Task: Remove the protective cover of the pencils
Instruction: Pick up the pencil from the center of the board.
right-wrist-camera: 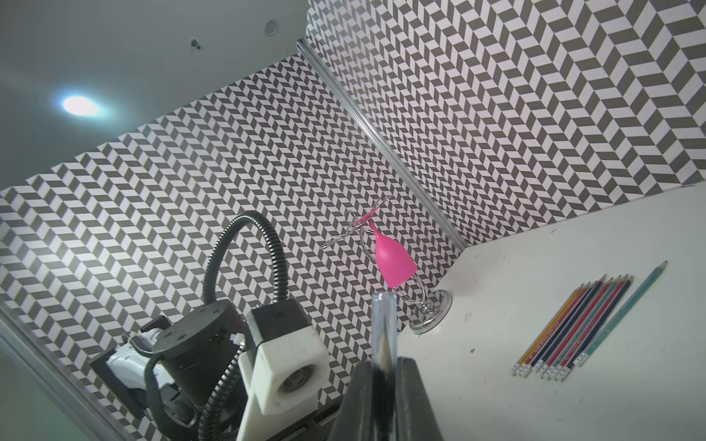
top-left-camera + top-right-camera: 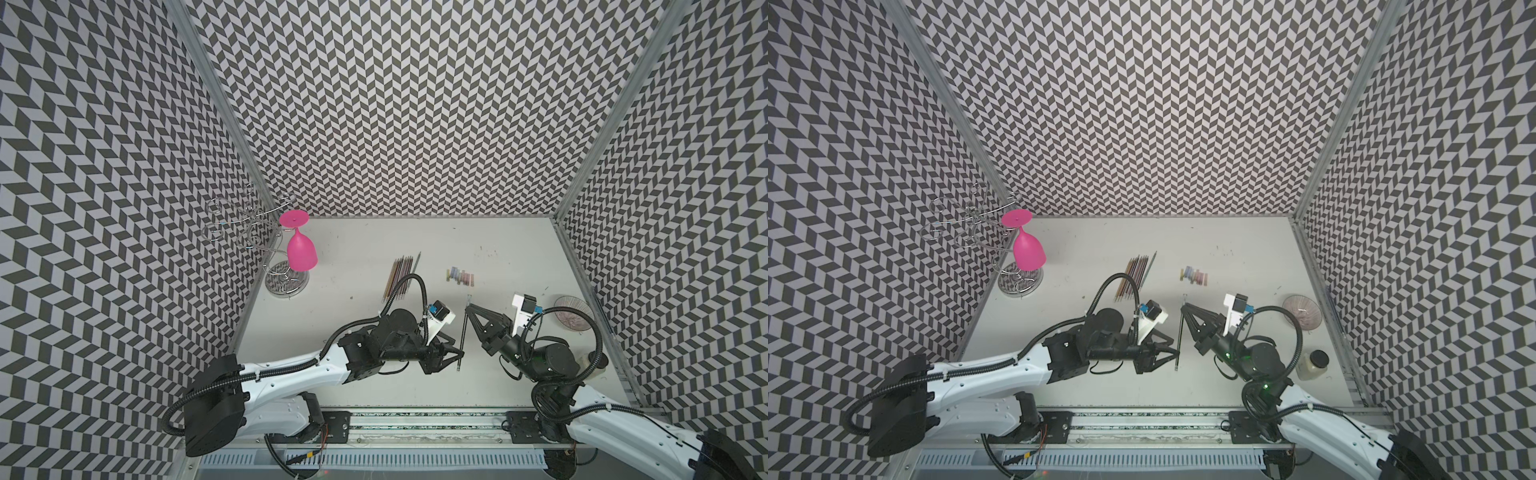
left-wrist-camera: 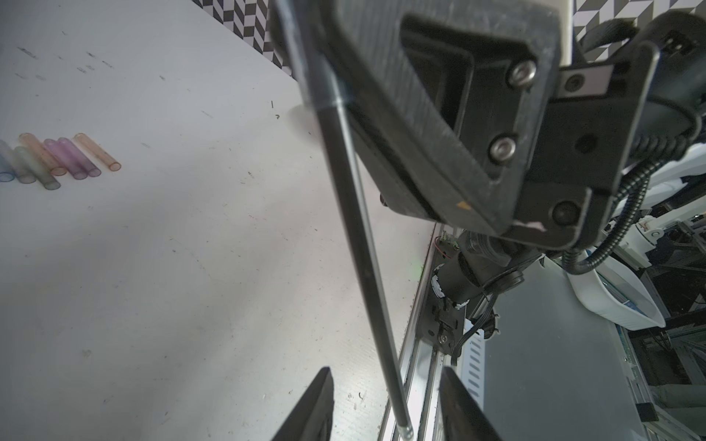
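Observation:
A black pencil (image 2: 463, 332) (image 2: 1180, 336) (image 3: 355, 214) hangs above the table between my two grippers. My right gripper (image 2: 468, 306) (image 2: 1185, 306) (image 1: 382, 362) is shut on its far end, where a clear cover (image 1: 384, 324) sticks out past the jaws with the tip inside. My left gripper (image 2: 457, 350) (image 2: 1175, 350) (image 3: 386, 370) is open around the eraser end, with a gap on each side. The other pencils (image 2: 401, 276) (image 2: 1136, 276) (image 1: 573, 328) lie in a row at the back left. Several loose tinted covers (image 2: 460, 276) (image 2: 1194, 276) (image 3: 65, 160) lie together to the right of them.
A pink glass (image 2: 301, 249) hangs upside down on a wire rack (image 2: 286, 282) in the far left corner. A glass bowl (image 2: 573, 312) sits at the right wall, and a jar (image 2: 1312, 365) stands nearer the front. A metal rail (image 2: 415, 419) runs along the front edge.

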